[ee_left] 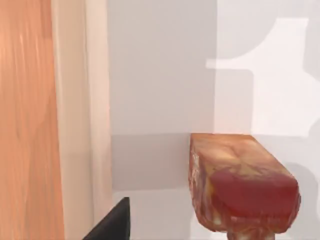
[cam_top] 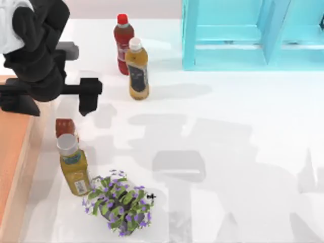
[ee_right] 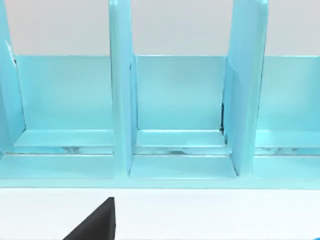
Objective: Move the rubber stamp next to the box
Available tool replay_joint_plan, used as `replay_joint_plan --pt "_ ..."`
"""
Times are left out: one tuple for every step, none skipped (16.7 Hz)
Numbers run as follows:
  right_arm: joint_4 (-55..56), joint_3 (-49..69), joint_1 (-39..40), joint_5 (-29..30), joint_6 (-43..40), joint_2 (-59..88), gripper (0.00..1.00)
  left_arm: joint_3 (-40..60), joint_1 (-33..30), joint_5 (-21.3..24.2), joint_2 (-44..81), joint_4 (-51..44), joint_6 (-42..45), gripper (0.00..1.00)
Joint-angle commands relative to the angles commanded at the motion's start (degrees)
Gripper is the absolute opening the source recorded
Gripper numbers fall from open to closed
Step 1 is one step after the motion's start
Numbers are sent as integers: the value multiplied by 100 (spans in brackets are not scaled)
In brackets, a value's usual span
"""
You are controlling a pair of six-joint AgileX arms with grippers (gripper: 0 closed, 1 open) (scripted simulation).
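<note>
The rubber stamp (cam_top: 65, 126) is a small reddish-brown mottled block standing on the white table, close beside the right wall of the box (cam_top: 12, 152), a light orange-tan wooden box at the table's left edge. My left gripper (cam_top: 86, 104) hovers just behind the stamp, open and holding nothing. In the left wrist view the stamp (ee_left: 240, 185) stands free, with the box wall (ee_left: 30, 125) alongside it and one black fingertip (ee_left: 112, 225) off to the side. My right arm is parked facing the cabinet, one black fingertip (ee_right: 97, 222) showing, open.
A yellow bottle (cam_top: 73, 169) stands right in front of the stamp, with a purple-flowered plant (cam_top: 121, 202) beyond it. A red-capped dark bottle (cam_top: 121, 43) and another yellow bottle (cam_top: 136, 71) stand at the back. The turquoise cabinet frame (cam_top: 253, 35) fills the back right.
</note>
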Motion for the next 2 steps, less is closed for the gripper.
replay_joint_plan --pt "0 0 0 0 0 0 100 0 0 0 0 0 0 100" --pt "0 0 0 0 0 0 100 0 0 0 0 0 0 100"
